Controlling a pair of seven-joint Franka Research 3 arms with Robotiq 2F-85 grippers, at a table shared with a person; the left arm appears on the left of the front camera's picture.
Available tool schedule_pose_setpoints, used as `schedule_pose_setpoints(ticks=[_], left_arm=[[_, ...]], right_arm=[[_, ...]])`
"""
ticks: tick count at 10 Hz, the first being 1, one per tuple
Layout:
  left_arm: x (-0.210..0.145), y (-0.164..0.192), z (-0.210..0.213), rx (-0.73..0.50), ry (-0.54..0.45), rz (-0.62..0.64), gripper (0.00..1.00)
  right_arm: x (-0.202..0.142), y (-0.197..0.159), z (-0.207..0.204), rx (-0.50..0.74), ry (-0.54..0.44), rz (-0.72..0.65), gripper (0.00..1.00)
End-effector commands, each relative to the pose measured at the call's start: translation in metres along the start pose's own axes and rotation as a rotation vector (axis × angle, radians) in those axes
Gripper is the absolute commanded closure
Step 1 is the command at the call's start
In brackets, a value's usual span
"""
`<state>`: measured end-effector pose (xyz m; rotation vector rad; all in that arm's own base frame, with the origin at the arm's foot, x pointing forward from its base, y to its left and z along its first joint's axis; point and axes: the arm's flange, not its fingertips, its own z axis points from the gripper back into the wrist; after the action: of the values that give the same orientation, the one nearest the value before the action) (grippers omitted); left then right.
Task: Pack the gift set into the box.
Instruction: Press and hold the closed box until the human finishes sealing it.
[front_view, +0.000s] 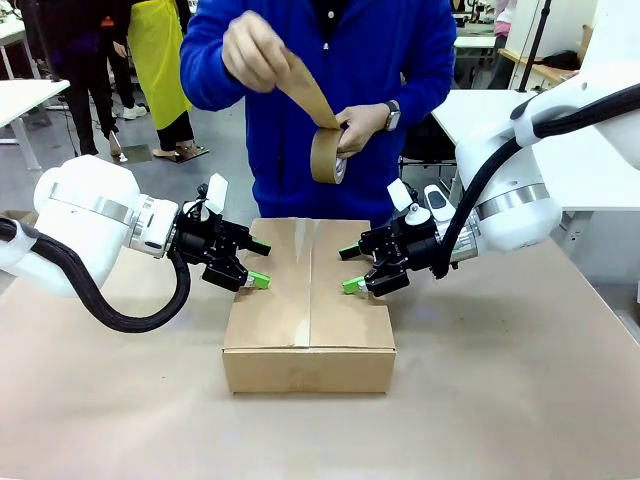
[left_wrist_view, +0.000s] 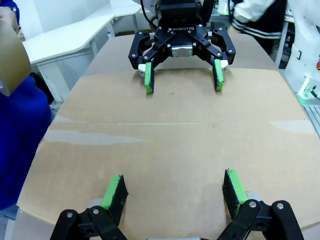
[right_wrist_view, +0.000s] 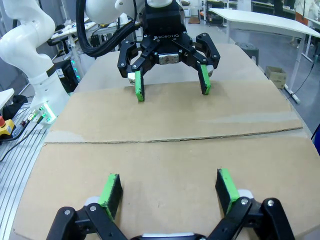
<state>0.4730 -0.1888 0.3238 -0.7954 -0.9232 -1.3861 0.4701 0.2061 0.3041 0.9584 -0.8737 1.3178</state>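
closed box, between left tool, right tool

White rounded arm housings with silver joint rings and black corrugated cables are seen; each black end effector, left and right, is tipped with green pads and marked ROBOTIQ.

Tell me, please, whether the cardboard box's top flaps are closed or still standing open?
Closed: the box has its flaps lying flat, meeting along the centre seam, with the left gripper and right gripper open above them.
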Motion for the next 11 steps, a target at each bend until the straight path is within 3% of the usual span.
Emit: schedule_pose_setpoints(ticks=[1,11], left_arm=[[-0.0003,-0.0013,0.0006,0.008,0.013,-0.004,0.0],[-0.0003,-0.0013,0.0006,0.008,0.013,-0.004,0.0]], right_arm=[[-0.0015,-0.0001,-0.0004,-0.002,0.004,-0.002,0.0],[-0.0015,-0.0001,-0.0004,-0.002,0.004,-0.002,0.0]])
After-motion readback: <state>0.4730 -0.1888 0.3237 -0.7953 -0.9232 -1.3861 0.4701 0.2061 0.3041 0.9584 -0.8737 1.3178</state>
